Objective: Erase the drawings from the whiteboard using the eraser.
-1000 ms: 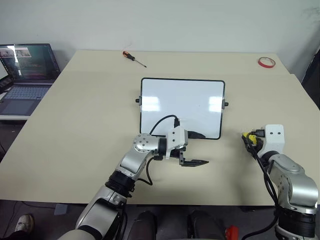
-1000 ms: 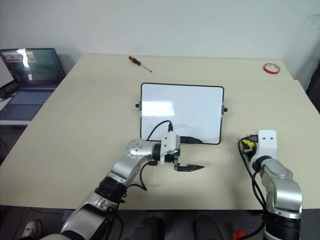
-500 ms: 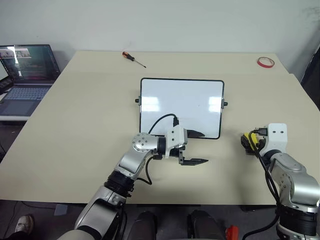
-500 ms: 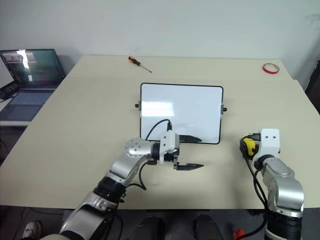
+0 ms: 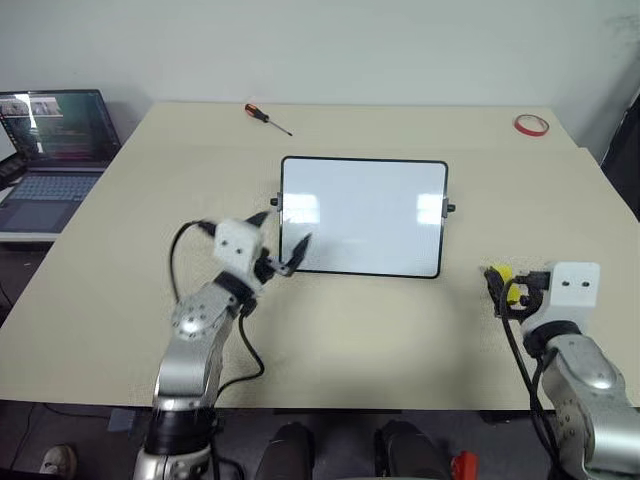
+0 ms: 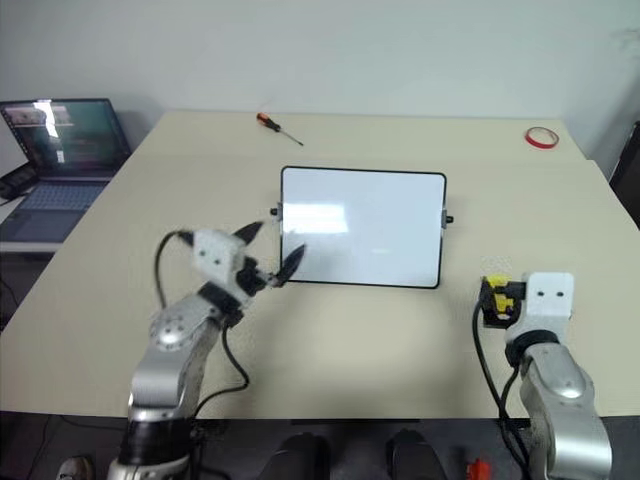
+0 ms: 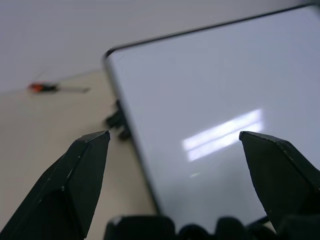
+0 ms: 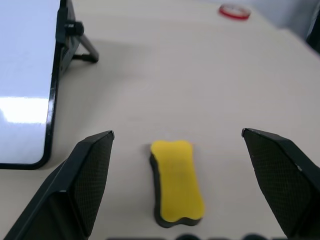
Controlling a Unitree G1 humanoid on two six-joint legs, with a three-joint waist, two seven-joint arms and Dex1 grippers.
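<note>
The whiteboard [image 5: 362,215] stands mid-table, propped on its small stand, and no drawings show on its glossy white face. On the table to its right lies the eraser [image 8: 176,180], yellow side up, also visible in the left eye view [image 5: 511,293]. My right gripper [image 8: 177,132] hangs open just behind and above the eraser, its fingers spread wide and touching nothing. By the board's near left corner my left gripper [image 5: 280,235] is open and empty, pointing along the board's left edge [image 7: 130,135].
An orange-handled screwdriver [image 5: 268,117] lies at the far left of the table and a red tape ring [image 5: 532,124] at the far right corner. A laptop [image 5: 50,150] sits on a separate surface to the left.
My right gripper opened, let go of the eraser onto the table and drew back. My left arm swung from in front of the board over to its left edge.
</note>
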